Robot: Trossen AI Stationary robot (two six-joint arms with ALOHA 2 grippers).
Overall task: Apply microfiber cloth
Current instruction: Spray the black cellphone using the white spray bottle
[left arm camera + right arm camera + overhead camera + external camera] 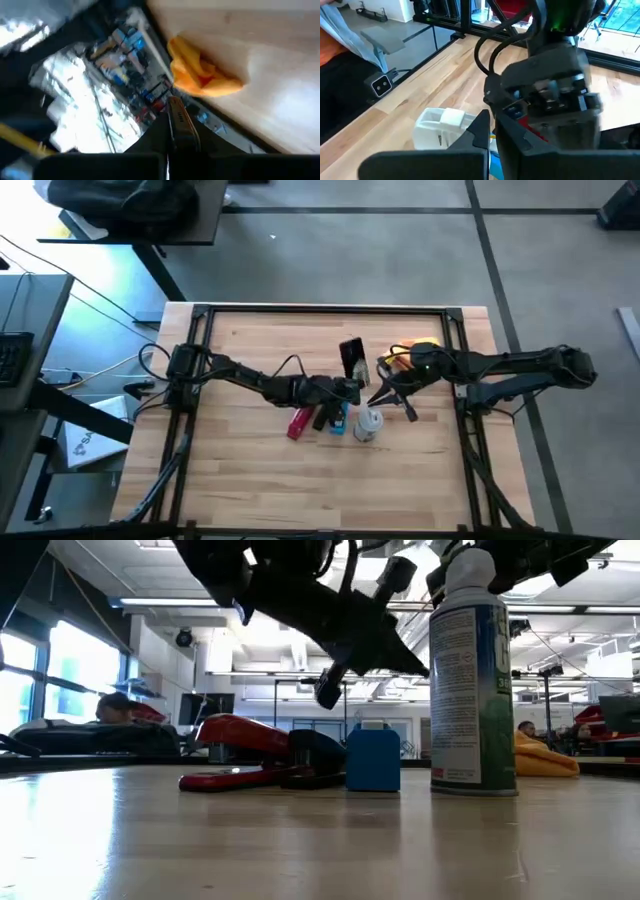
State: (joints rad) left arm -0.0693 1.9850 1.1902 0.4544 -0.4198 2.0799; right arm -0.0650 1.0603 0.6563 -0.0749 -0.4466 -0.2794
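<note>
Spray can (472, 680) nearest | microfiber cloth (418, 352) untouched | both hands' spread: cannot tell

Daylight glares from windows at the low view's left; ceiling strips shine above. The left wrist view is motion-blurred, with white glare at its left.

Spray can (473, 680) label print unreadable; no legible text elsewhere.

A red stapler (250, 755), a small blue box (374, 758) and an upright white spray can (472, 680) stand together on a wooden table (250, 480).
</note>
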